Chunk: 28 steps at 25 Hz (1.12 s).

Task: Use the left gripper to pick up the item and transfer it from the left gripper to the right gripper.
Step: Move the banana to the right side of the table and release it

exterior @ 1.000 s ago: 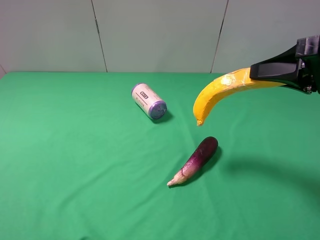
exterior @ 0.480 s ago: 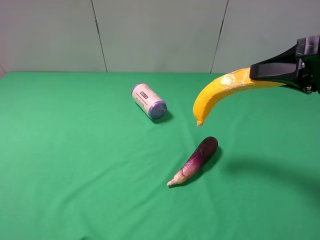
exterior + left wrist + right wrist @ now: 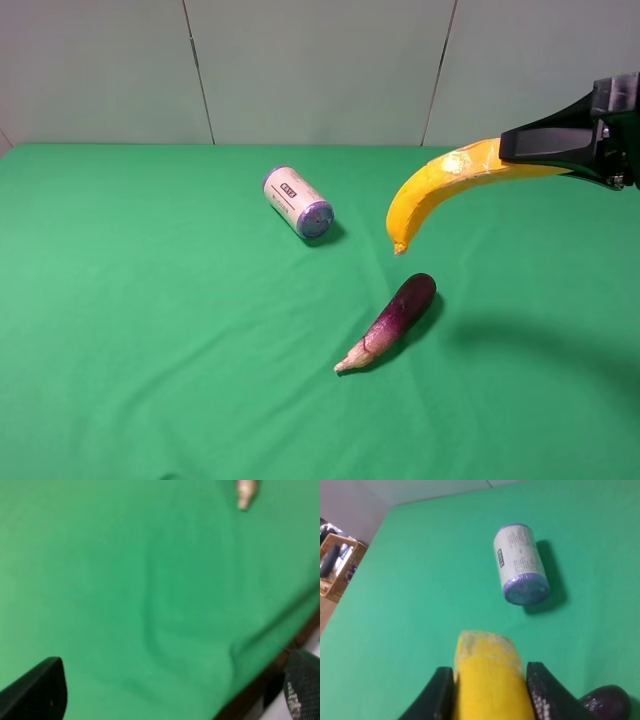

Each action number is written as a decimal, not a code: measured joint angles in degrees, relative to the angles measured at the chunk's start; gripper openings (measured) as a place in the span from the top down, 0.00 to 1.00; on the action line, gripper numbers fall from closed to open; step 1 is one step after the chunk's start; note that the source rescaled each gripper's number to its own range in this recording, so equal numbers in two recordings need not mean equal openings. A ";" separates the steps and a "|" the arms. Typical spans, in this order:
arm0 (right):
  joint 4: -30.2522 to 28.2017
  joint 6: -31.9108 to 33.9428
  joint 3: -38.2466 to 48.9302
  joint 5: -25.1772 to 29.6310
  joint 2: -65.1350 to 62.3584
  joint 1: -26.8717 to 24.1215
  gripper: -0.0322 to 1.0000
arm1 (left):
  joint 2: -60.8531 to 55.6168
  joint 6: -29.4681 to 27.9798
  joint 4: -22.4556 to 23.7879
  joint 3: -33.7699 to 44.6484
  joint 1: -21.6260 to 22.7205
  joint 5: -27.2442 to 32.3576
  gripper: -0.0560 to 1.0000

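In the exterior high view, the banana [image 3: 440,190] is held off the counter [image 3: 150,330], on the right side of the scene. Its thick end is clamped in the right claw [image 3: 512,146]. Its long axis runs from that claw toward the middle of the view and then curves downward. The free tip hangs in the air, apart from the eggplant [image 3: 392,320] lying on the cloth below it. The can [image 3: 297,203] lies on its side further left, well apart from both. No part of the left arm is seen in this view, so the right arm is judged by far the nearer to the banana.

In the left wrist view, only the two fingertips of the left claw [image 3: 170,690] are seen. They are set wide apart, with bare green cloth between them, and nothing is gripped. The banana is not seen here. A small pale tip [image 3: 245,492] at the far edge is taken to be the eggplant's stem end, though the blur makes this uncertain.

In the right wrist view, the banana [image 3: 487,680] fills the gap between the two fingers [image 3: 440,695] and is pressed on both flanks. It points straight out from the claw toward the can [image 3: 520,565]. The eggplant [image 3: 602,702] is glimpsed beside one finger.

No handover is seen. The banana is held by the right claw alone, and the left claw is clear of it.
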 joint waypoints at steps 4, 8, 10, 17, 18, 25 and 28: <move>-1.12 0.00 0.00 0.00 0.00 0.00 0.96 | 0.00 0.00 0.00 0.00 12.02 0.00 0.21; -1.60 0.00 0.00 0.78 0.00 0.00 0.96 | 0.00 0.00 0.00 0.00 21.66 0.00 0.21; -1.61 0.00 0.00 0.95 0.00 0.00 0.96 | -0.05 0.00 0.00 0.00 25.62 0.00 0.21; -1.76 0.00 0.00 1.00 0.00 0.00 0.96 | -6.35 0.00 0.00 0.00 34.52 -0.27 0.21; -1.76 0.00 0.00 1.00 0.00 0.00 0.96 | -6.51 0.00 0.00 0.00 34.72 -0.16 0.21; -1.76 0.00 0.00 1.01 0.00 0.00 0.96 | -6.71 0.00 0.30 0.00 34.76 -0.16 0.21; -1.76 0.00 0.00 1.06 0.00 0.00 0.96 | -6.71 0.00 0.30 0.00 34.76 -0.16 0.21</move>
